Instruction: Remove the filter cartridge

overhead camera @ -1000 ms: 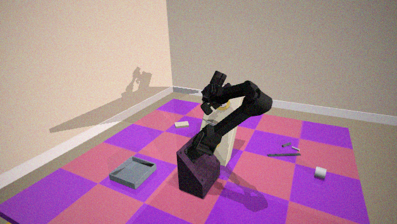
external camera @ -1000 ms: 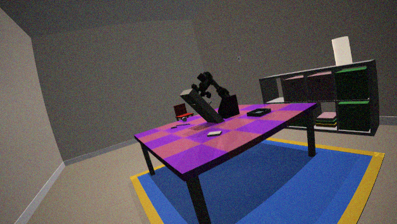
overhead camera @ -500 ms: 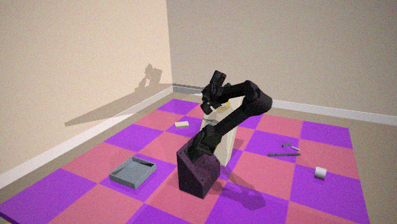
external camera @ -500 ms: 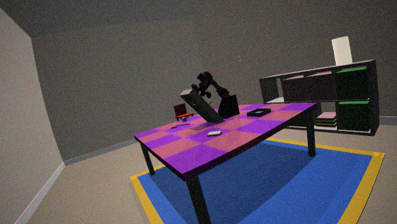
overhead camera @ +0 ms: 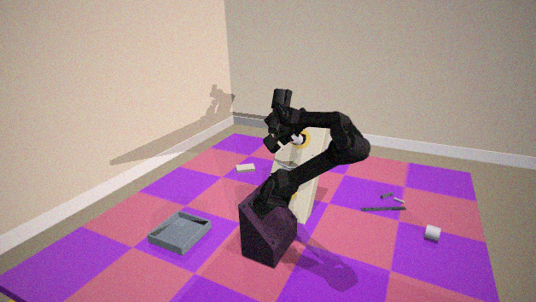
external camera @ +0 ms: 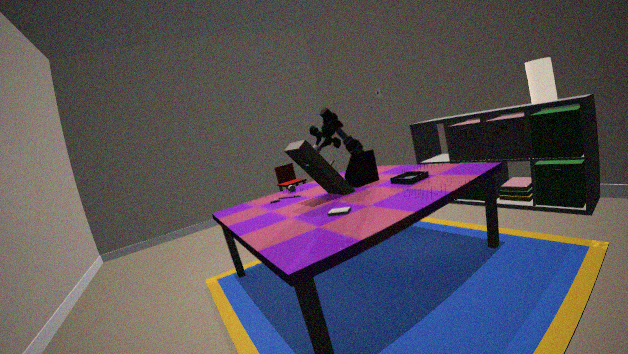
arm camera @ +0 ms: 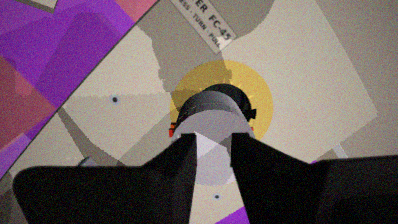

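The grey filter cartridge (overhead camera: 296,139) (arm camera: 214,120) stands out of the round black socket (arm camera: 231,92) in the sloping cream service panel (overhead camera: 311,196) (external camera: 316,165) (arm camera: 310,65). A yellow ring surrounds the socket. In the wrist view the cartridge sits off-centre to the socket, whose dark opening shows behind it; whether its rear end is still inside cannot be told. My gripper (arm camera: 212,138) is shut on the cartridge at its slotted face; the fingers cover the slots. The tray (overhead camera: 165,246) (external camera: 410,178) lies beside the robot base and is empty in the top view.
A small cream block (overhead camera: 245,168) (external camera: 339,211) lies on the table beyond the tray. On the panel's other side lie a white cylinder (overhead camera: 433,233), a dark rod (overhead camera: 383,209) and two short pieces. The panel's label (arm camera: 212,27) is beside the yellow ring.
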`<state>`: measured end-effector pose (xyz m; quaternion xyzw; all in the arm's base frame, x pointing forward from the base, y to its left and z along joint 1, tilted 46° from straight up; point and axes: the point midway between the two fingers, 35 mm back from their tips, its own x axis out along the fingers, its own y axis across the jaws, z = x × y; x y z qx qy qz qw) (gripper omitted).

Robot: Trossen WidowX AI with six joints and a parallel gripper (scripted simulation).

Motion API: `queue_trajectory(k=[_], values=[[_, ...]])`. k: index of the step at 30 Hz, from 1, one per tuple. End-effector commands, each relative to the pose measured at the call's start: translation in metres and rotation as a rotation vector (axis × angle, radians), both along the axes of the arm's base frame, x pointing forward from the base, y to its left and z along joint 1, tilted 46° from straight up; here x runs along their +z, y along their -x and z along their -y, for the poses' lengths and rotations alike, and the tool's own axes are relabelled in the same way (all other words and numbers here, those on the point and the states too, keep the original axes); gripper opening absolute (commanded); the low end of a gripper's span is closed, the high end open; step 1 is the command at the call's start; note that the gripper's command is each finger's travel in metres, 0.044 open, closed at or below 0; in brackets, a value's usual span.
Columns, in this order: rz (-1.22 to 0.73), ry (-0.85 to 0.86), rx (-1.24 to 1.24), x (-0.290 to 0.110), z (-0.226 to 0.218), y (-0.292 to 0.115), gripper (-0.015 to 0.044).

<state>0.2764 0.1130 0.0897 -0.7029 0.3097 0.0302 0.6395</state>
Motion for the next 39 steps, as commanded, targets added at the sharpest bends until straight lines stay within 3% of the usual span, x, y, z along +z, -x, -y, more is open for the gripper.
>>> queue_trajectory(k=[1,32,36,39], values=[[0.026,-0.009,-0.002,0.012,-0.004,0.009,0.0],[0.025,-0.008,-0.002,-0.035,0.045,0.046,0.0],[0.018,0.0,-0.004,-0.033,0.041,0.042,0.01],[0.018,0.0,-0.004,-0.033,0.041,0.042,0.01]])
